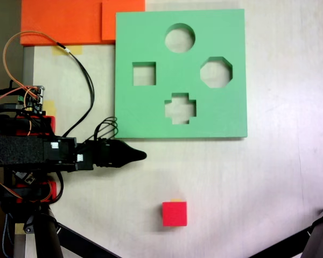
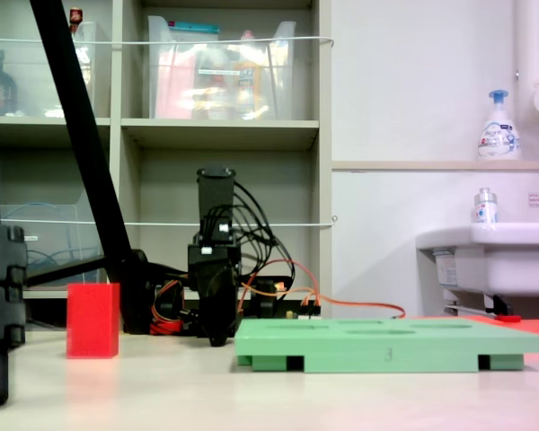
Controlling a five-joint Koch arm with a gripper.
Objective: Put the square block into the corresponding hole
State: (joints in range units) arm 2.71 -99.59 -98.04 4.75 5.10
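The square block (image 1: 174, 213) is a small red foam cube standing alone on the pale table, below the green board (image 1: 226, 115); the low fixed view shows the block (image 2: 92, 321) at the left. The corresponding hole (image 1: 144, 73) is the square cutout at the board's left side, and it is empty. My gripper (image 1: 142, 156) points right, just under the board's lower left corner, up and left of the cube. Its jaws are part open, one hiding the other from above, with nothing between them. The low fixed view has the gripper (image 2: 217, 338) hanging just above the table beside the board (image 2: 386, 343).
The board also has a round cutout (image 1: 180, 37), an octagonal cutout (image 1: 216, 72) and a cross-shaped cutout (image 1: 180, 108). Orange foam slabs (image 1: 64, 21) lie at the top left. Black tripod legs (image 1: 46, 236) cross the bottom corners. Cables (image 1: 86, 80) loop near the arm's base.
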